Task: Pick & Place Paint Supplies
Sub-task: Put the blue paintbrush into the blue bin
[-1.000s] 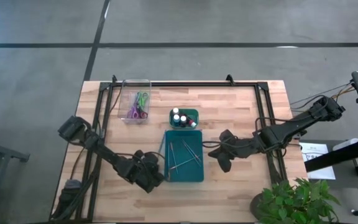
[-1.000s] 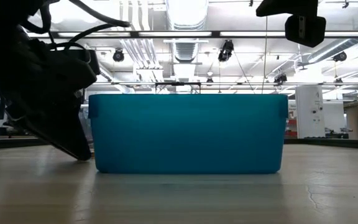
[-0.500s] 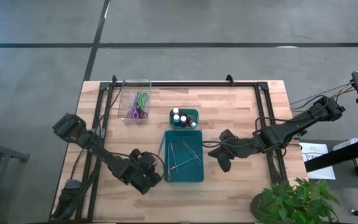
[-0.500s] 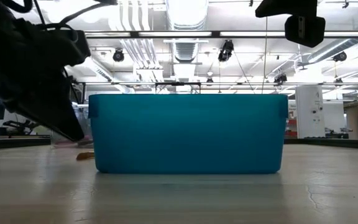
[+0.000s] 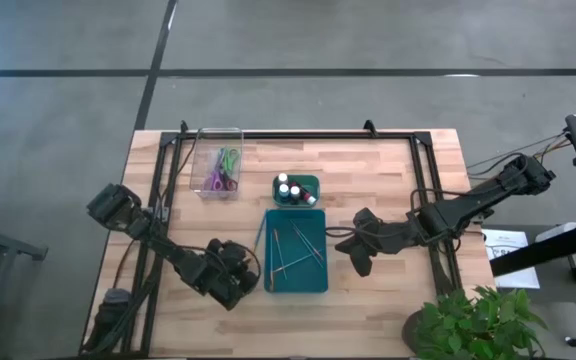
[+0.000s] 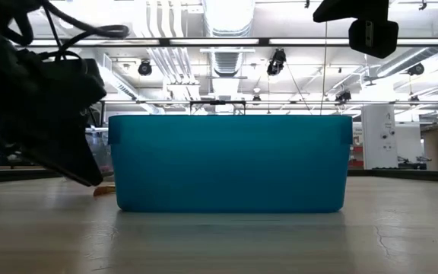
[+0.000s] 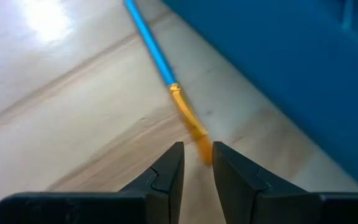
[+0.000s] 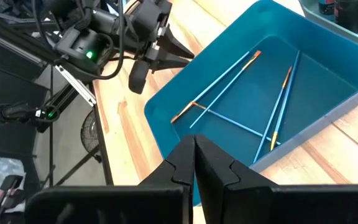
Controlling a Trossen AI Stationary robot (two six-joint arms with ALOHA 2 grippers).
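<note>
Since the earlier frame your left gripper has backed slightly off the teal tray. Its fingers stand slightly parted astride the orange tip of a loose brush, apparently not gripping. That brush lies on the table along the tray's left wall, running ahead. The right gripper waits clenched and empty.

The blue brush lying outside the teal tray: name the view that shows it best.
The left wrist view: the blue brush fills it, its tip between the left gripper's fingers. The high view shows a thin line beside the teal tray; the low view only its tip; the right wrist view hides it.
</note>
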